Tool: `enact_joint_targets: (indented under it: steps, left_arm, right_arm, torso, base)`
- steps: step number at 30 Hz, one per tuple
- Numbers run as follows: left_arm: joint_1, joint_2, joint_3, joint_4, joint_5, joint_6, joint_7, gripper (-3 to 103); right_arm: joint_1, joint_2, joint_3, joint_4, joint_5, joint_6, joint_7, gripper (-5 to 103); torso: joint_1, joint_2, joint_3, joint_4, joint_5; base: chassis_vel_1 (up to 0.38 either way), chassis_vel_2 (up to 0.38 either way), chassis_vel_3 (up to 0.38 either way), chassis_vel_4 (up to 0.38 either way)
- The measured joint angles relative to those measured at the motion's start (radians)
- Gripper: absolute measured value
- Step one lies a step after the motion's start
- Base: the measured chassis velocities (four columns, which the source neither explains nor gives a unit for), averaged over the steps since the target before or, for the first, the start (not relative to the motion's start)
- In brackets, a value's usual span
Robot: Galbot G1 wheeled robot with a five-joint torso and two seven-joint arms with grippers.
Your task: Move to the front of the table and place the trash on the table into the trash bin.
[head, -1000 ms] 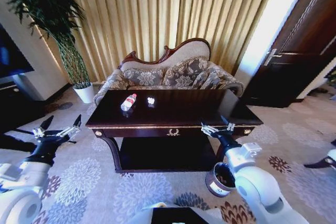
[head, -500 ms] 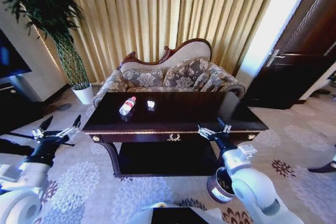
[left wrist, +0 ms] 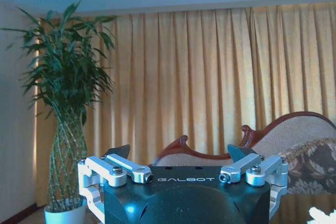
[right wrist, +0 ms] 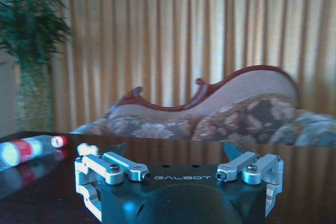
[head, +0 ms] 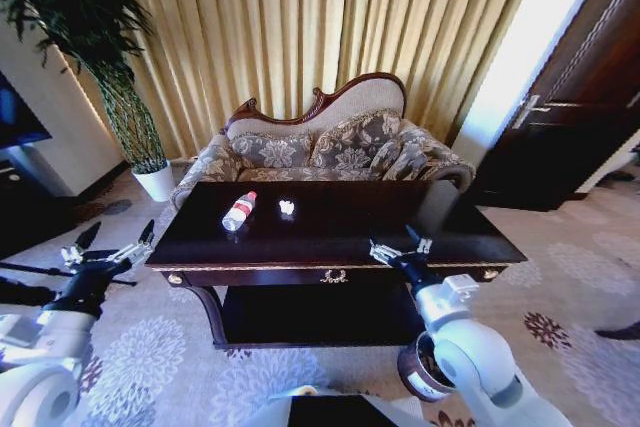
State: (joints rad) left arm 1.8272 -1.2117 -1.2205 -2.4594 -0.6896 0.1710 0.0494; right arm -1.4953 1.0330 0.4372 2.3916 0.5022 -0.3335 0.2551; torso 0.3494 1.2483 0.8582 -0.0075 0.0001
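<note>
While I am watching through the head camera, the table [head: 330, 237] is standing right in front of the robot, dark and glossy, with the floral sofa [head: 320, 142] behind it and the curtain [head: 320, 27] behind that. On the left part of the tabletop a plastic bottle [head: 238, 211] with a red cap is lying on its side, and a small white paper wad [head: 287, 207] is lying just beside it, not touching. The trash bin [head: 420, 367] is standing on the carpet [head: 160, 357] near the right front leg of the table, partly hidden by my right arm. The right gripper [head: 397, 250] is hovering at the front edge of the table with its fingers spread apart and holding nothing. The left gripper [head: 112, 247] is hanging out to the left of the table, over the carpet, also with its fingers wide apart and holding nothing. A tall plant [head: 110, 77] in a white pot is standing at the far left.
</note>
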Motion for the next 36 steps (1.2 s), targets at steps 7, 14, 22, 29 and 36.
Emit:
enact_joint_targets:
  steps: [7,14,22,29,36]
  left_arm:
    - [0.017,-0.041,-0.006,-0.025,0.016,0.001,0.003,100]
    - [0.027,-0.056,-0.019,-0.041,0.026,0.002,-0.001,100]
    - [0.023,-0.062,-0.02,-0.042,0.029,0.008,-0.004,100]
    - [0.008,-0.066,-0.018,-0.042,0.031,0.021,-0.007,100]
    - [0.008,-0.075,-0.014,-0.042,0.038,0.025,-0.008,100]
  right_arm:
    - [0.179,-0.155,-0.071,-0.107,0.193,-0.05,0.015,100]
    - [0.387,-0.229,-0.182,-0.205,0.315,-0.094,0.029,100]
    - [0.631,-0.234,-0.378,-0.277,0.394,-0.132,0.071,100]
    - [0.787,-0.189,-0.538,-0.368,0.412,-0.139,0.076,100]
    - [0.915,-0.13,-0.636,-0.455,0.427,-0.14,0.079,100]
  torso:
    - [0.0,0.0,0.0,0.0001,-0.0003]
    - [0.0,0.0,0.0,-0.0002,-0.0001]
    - [0.0,0.0,0.0,0.0,-0.0005]
    - [0.0,0.0,0.0,-0.0001,-0.0003]
    - [0.0,0.0,0.0,-0.0001,-0.0004]
  base:
    - [0.0,0.0,0.0,0.0]
    - [0.0,0.0,0.0,0.0]
    - [0.0,0.0,0.0,0.0]
    - [0.0,0.0,0.0,0.0]
    - [0.0,0.0,0.0,0.0]
